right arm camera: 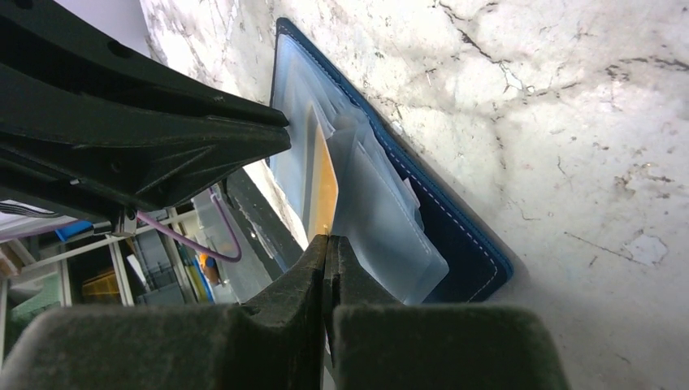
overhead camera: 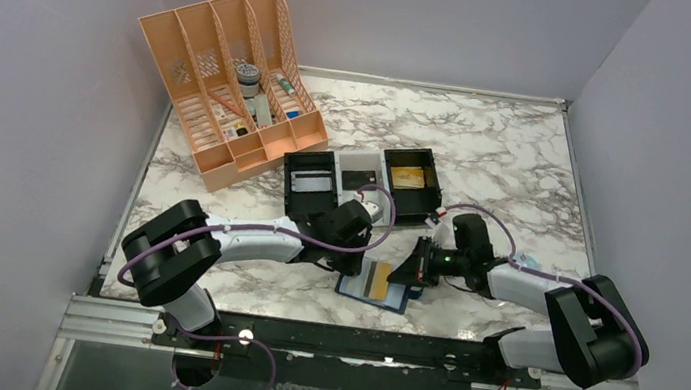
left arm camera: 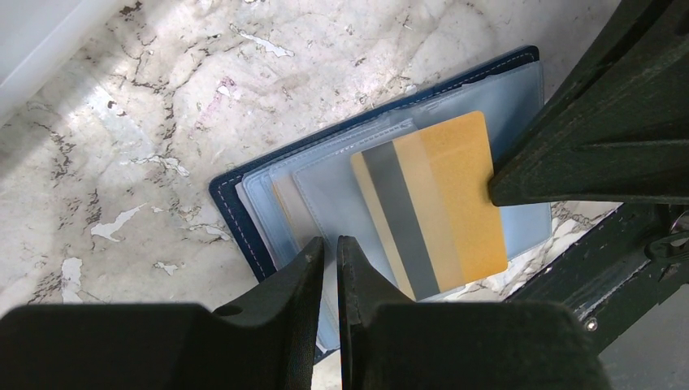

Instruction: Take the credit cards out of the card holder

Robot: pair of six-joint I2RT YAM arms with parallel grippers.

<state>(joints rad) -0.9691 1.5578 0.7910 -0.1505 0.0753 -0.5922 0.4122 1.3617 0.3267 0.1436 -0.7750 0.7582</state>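
Card holder (overhead camera: 393, 299) open, credit card (overhead camera: 378, 280), marble table (overhead camera: 508, 156), lilac walls (overhead camera: 36, 64)

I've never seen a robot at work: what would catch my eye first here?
The gold card sticking out of an open navy wallet near the front of the marble table, with the right gripper shut on its edge and the left gripper at the wallet's sleeves. Then the orange rack at the far left.
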